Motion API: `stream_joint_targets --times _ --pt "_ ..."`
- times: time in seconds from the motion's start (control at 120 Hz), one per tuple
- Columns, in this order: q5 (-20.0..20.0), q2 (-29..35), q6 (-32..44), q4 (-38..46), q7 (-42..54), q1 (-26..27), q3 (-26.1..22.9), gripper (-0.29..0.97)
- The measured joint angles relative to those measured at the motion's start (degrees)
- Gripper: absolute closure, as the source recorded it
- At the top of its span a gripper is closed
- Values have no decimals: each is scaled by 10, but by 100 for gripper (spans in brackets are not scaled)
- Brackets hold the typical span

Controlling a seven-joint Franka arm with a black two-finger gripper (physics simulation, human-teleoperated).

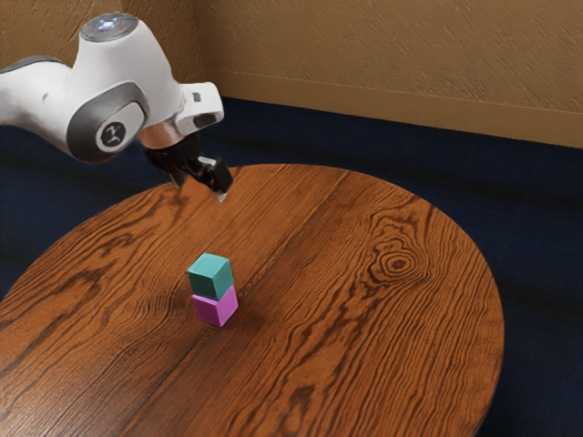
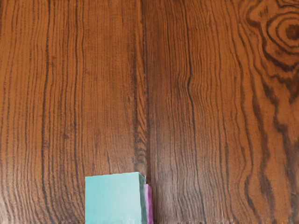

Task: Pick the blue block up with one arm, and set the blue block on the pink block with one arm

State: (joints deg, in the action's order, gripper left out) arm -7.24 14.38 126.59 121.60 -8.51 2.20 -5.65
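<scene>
1. Blue block (image 1: 210,274) (more teal than blue in this light) sits on top of the pink block (image 1: 215,307). Its corners are turned slightly against the one below, so the stack looks a little twisted but well supported.
2. In the wrist view the blue block (image 2: 113,198) covers nearly all of the pink block (image 2: 148,205). Only a thin pink strip peeks out along one side, which suggests the overlap is good.
3. Both blocks rest near the middle of the round wooden table (image 1: 383,300), well away from its rim, so a small nudge would not send them over the edge.
4. The gripper (image 1: 205,185) hangs above and apart from the stack, toward the exterior view's upper left. Its fingers stand spread with nothing between them, touching neither block.
5. Judging from this, the placing looks done: the blue block rests on the pink one without support from the hand, which is high enough not to clip it.
</scene>
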Motion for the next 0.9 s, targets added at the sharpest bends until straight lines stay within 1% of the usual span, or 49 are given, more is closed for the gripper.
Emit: stream_joint_targets --times 0.042,0.108,0.133,0.2,0.258,0.333,0.425,0.542,0.675,0.775,0.9 --pt "10 10 -20 -19 -30 12 -10 4" --pt "33 11 -77 -90 -97 32 -10 3" --pt "41 11 -102 -113 -125 44 -1 3" --pt "52 13 -180 -181 -203 82 43 2" --pt "39 23 -242 -204 -270 91 57 1" --pt "25 28 -306 -213 -353 93 62 1" --pt "16 20 -364 -198 -442 72 58 1" --pt "11 19 -407 -194 -538 51 51 0" --pt "13 22 -433 -196 -627 32 50 0" --pt "14 18 -444 -202 -682 -4 19 0" --pt "15 -12 -452 -244 -739 -11 4 0"
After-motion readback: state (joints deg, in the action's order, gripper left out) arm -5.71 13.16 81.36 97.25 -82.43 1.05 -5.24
